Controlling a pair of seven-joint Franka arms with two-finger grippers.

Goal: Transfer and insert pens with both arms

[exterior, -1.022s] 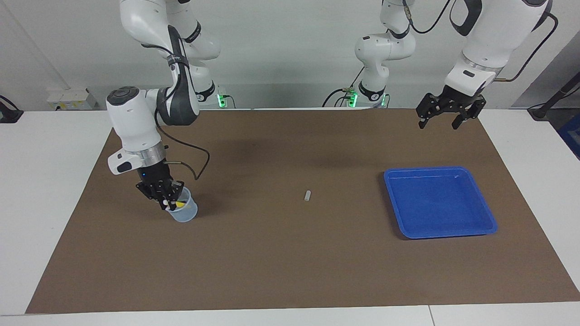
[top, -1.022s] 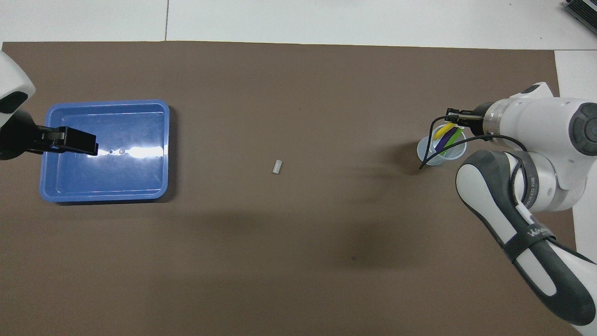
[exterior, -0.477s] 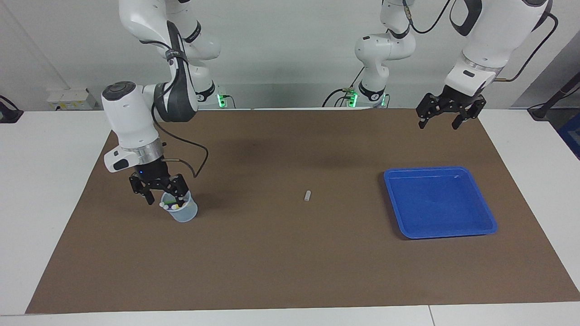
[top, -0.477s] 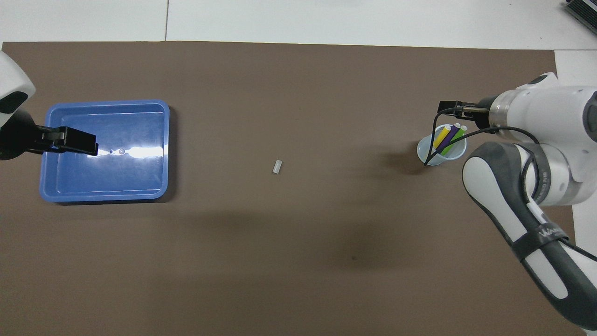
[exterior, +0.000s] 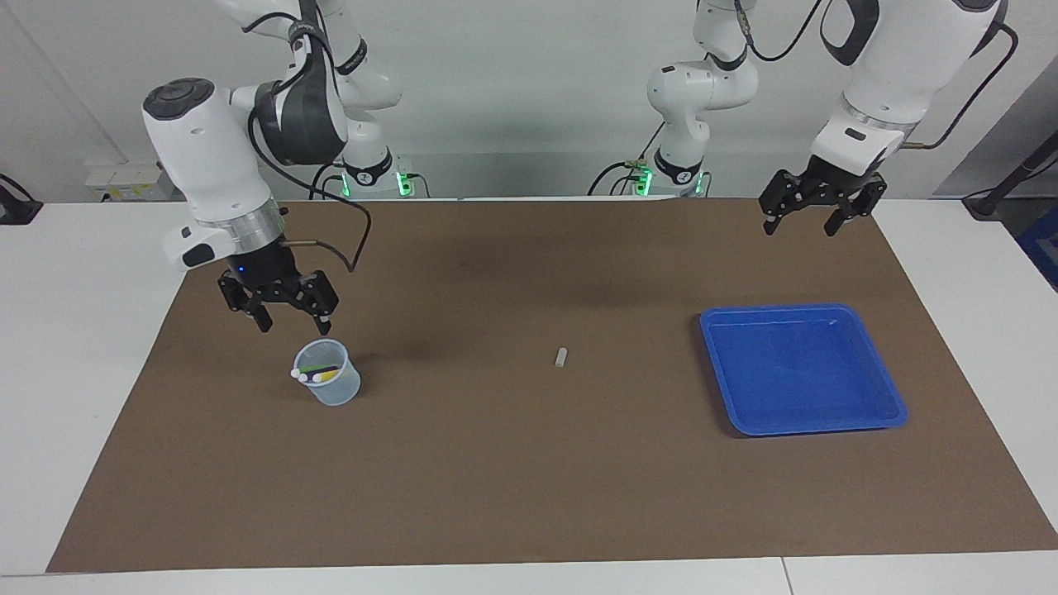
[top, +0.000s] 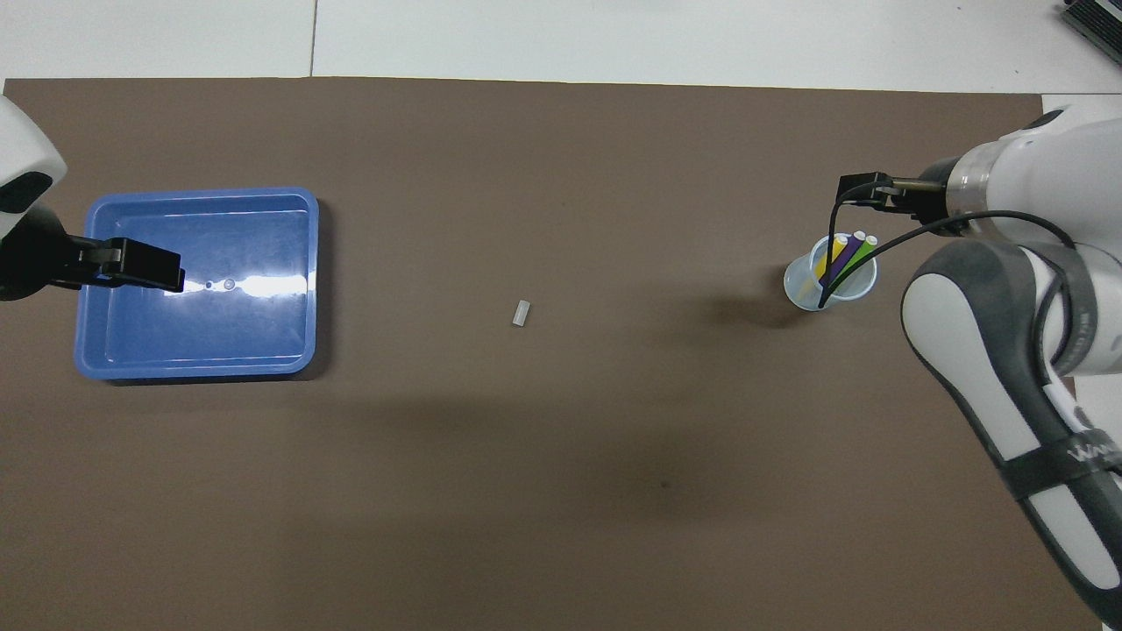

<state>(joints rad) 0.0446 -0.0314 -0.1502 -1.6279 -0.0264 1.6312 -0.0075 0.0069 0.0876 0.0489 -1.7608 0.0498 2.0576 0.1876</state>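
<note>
Three pens (top: 840, 258), yellow, purple and green, stood leaning together in the clear cup (exterior: 327, 383) on the brown mat (exterior: 529, 496) near the right arm's end of the table. We saw the right gripper (exterior: 288, 319) above the cup, fingers spread, holding nothing. The left gripper (exterior: 800, 221) waited with fingers spread over the mat's corner, near the blue tray (exterior: 876, 364). A small clear cap (exterior: 560, 357) lay mid-mat.

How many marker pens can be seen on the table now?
3. The yellow pen, purple pen and lime green pen all lean side by side in the clear cup, at the right arm's end of the table. No other pen shows; the blue tray holds none.
</note>
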